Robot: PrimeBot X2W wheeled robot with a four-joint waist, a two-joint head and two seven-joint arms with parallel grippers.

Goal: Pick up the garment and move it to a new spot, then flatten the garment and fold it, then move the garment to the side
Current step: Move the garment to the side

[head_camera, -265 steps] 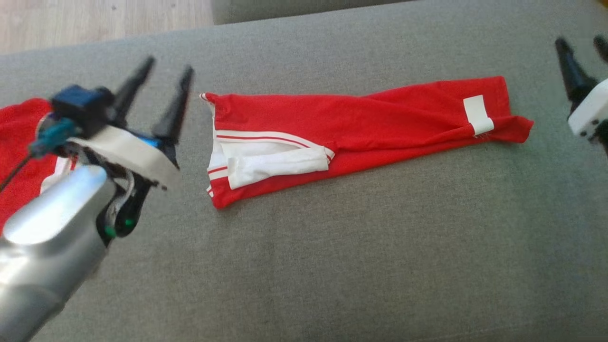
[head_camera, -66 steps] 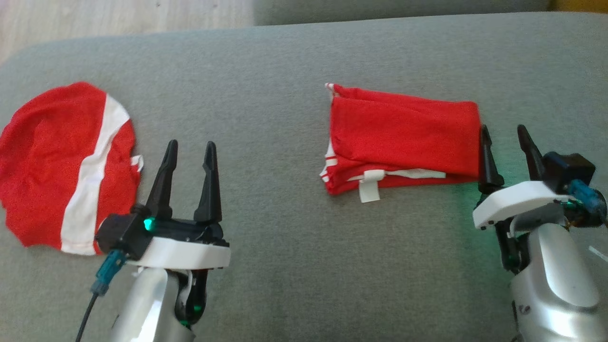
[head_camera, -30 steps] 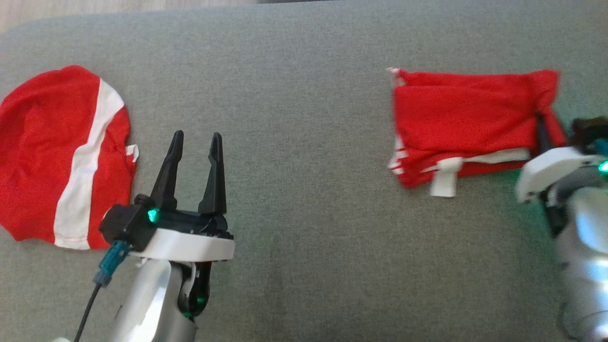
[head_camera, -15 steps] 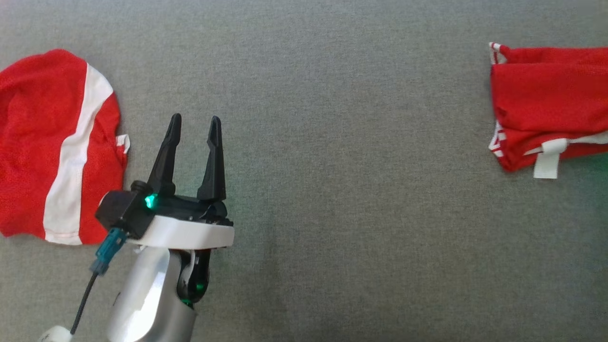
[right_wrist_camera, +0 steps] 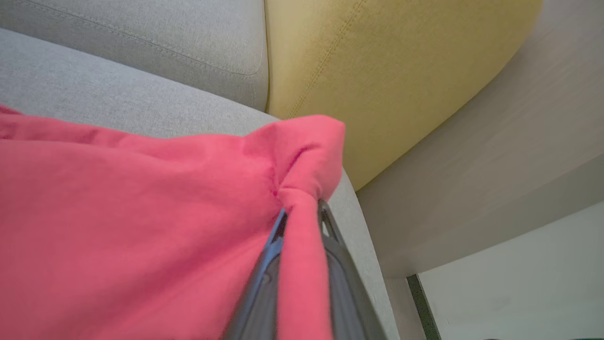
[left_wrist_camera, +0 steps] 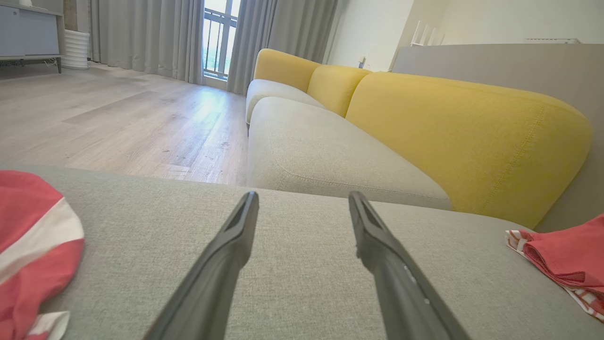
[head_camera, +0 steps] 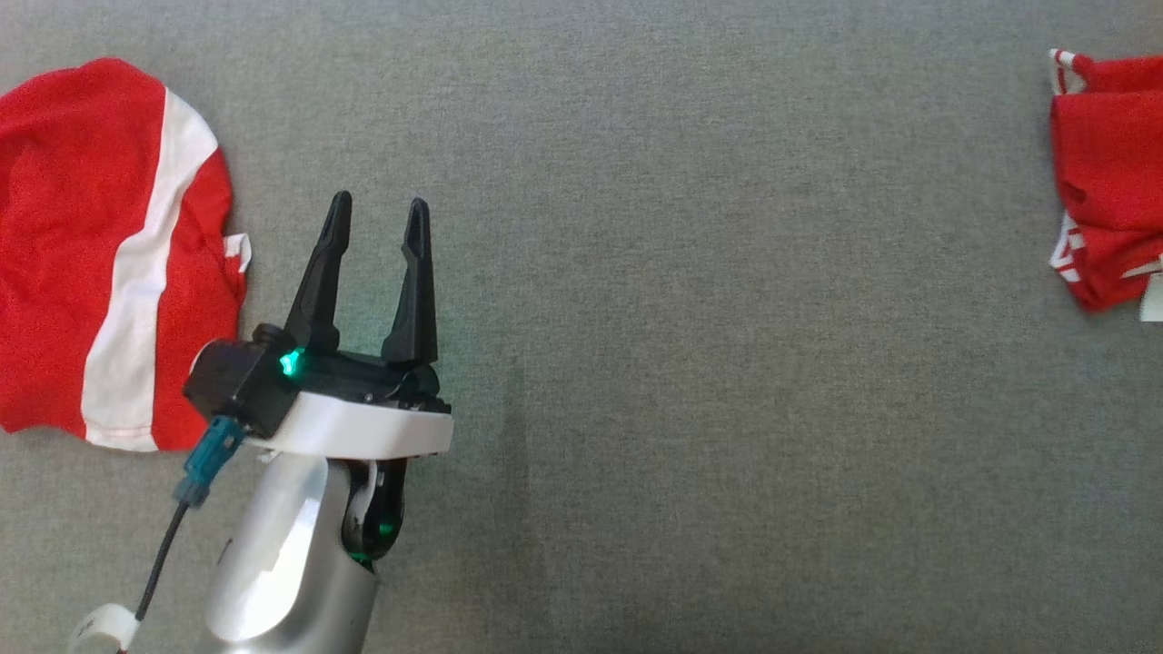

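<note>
My right gripper [right_wrist_camera: 302, 213] is pinched almost closed on a bunched corner of the folded red garment [head_camera: 1104, 173], which lies near the right edge of the grey cushion [head_camera: 690, 381]. My left gripper [head_camera: 379, 202] hovers over the cushion with its fingers spread wide, holding nothing. It is just beside a second red cloth [head_camera: 54, 227] with a white stripe, farther left.
</note>
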